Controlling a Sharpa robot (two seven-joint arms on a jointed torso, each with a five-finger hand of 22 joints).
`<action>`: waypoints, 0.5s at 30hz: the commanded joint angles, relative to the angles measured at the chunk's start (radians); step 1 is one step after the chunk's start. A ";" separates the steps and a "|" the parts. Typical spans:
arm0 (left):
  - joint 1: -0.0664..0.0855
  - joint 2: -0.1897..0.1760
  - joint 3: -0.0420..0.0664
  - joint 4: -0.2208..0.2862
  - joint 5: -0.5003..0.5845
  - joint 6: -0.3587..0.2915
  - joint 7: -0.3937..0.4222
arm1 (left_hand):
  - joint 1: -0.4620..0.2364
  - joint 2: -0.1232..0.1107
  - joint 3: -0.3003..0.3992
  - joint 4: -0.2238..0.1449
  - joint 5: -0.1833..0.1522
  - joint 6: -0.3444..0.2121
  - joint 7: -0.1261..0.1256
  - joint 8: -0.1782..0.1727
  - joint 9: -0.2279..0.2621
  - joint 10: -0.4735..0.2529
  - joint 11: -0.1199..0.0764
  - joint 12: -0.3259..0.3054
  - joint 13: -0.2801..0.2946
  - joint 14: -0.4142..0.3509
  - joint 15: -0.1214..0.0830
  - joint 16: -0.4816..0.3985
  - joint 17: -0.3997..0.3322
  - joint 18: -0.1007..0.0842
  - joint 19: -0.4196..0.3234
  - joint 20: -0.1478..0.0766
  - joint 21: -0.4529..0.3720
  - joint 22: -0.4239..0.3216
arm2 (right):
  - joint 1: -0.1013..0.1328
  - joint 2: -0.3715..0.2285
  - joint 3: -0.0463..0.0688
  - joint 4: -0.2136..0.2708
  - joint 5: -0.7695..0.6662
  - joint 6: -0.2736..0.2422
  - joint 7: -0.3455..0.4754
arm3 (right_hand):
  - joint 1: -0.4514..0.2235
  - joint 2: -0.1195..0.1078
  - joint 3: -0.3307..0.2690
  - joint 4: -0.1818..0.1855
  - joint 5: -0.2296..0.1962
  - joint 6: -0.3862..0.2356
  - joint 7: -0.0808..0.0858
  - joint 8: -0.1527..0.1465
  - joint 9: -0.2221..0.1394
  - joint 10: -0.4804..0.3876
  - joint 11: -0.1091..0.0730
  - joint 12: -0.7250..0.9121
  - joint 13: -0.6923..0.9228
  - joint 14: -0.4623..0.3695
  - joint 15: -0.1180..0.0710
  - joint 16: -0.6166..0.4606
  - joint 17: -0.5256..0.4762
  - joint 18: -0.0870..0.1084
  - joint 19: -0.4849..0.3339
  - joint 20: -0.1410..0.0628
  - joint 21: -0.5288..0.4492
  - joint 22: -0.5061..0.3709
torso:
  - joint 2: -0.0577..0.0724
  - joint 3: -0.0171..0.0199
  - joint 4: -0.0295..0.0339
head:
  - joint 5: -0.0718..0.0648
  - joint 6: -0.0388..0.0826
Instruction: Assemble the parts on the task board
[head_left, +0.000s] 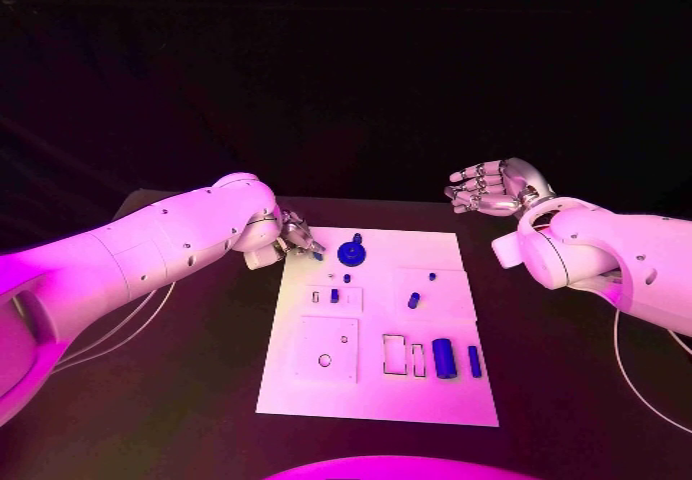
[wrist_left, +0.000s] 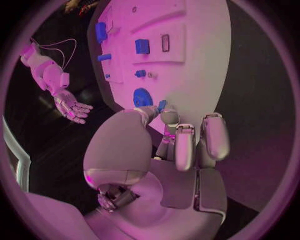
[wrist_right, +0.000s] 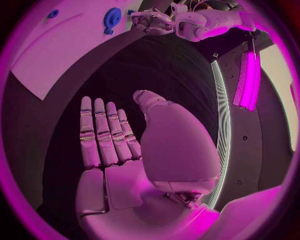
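Note:
The white task board (head_left: 433, 400) lies in the middle of the black table. My left hand (head_left: 296, 236) hovers over the board's far left corner and pinches a small blue part (wrist_left: 161, 106) between thumb and fingertip. Just beside it stands a round blue part (head_left: 351, 254), also seen as the round blue part (wrist_left: 142, 96) in front of the fingers. My right hand (head_left: 495, 186) is raised beyond the board's far right corner, open, its fingers (wrist_right: 103, 132) stretched out flat and holding nothing.
Two small blue pegs (head_left: 335, 295) (head_left: 414, 299) stand mid-board. Two longer blue pieces (head_left: 443, 358) (head_left: 475, 361) lie near the right front, beside rectangular slots (head_left: 394, 354). A raised plate with a hole (head_left: 327, 350) sits front left. Dark table surrounds the board.

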 joint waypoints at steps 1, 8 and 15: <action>0.001 -0.018 0.000 0.030 0.048 -0.007 0.006 | -0.002 -0.013 0.151 -0.137 0.003 -0.005 0.001 0.005 0.014 0.004 -0.002 -0.004 0.000 0.079 -0.003 0.003 0.171 0.000 0.001 -0.003 0.003 0.001 | -0.001 0.000 0.000 -0.001 -0.007 0.017 0.006 | -0.004 0.005 0.000 -0.005 0.005 0.006 0.064 -0.004 -0.002 0.004 0.003 -0.003 -0.001 0.001 0.001 -0.004 -0.001 0.013 -0.005 0.001 -0.001 -0.001 | -0.001 0.0014 0.0007 | 0.002 0.000; 0.001 -0.084 0.000 0.132 0.073 -0.016 0.007 | -0.025 -0.029 0.213 -0.169 0.004 0.007 0.000 0.011 0.025 0.023 -0.004 0.006 0.012 0.082 -0.004 0.007 0.178 -0.002 0.010 -0.003 0.010 0.015 | -0.001 -0.004 0.000 -0.002 -0.007 0.020 0.005 | -0.004 0.005 0.000 -0.005 0.005 0.006 0.064 -0.004 -0.002 0.004 0.003 -0.003 -0.001 0.001 0.001 -0.004 -0.001 0.013 -0.005 0.001 -0.001 -0.001 | -0.003 0.0015 0.0029 | 0.005 -0.001; 0.002 -0.152 -0.002 0.256 0.051 0.000 0.007 | -0.040 -0.042 0.248 -0.192 0.009 0.017 -0.002 0.010 0.029 0.034 -0.006 0.008 0.017 0.083 -0.006 0.010 0.183 -0.004 0.018 -0.004 0.015 0.025 | -0.003 -0.008 -0.001 -0.008 -0.014 0.027 0.008 | -0.004 0.004 0.001 -0.006 0.007 0.006 0.064 -0.004 -0.002 0.004 0.003 -0.005 -0.001 0.002 0.001 -0.005 -0.002 0.013 -0.005 0.001 -0.001 -0.003 | -0.005 0.0016 0.0071 | 0.005 -0.004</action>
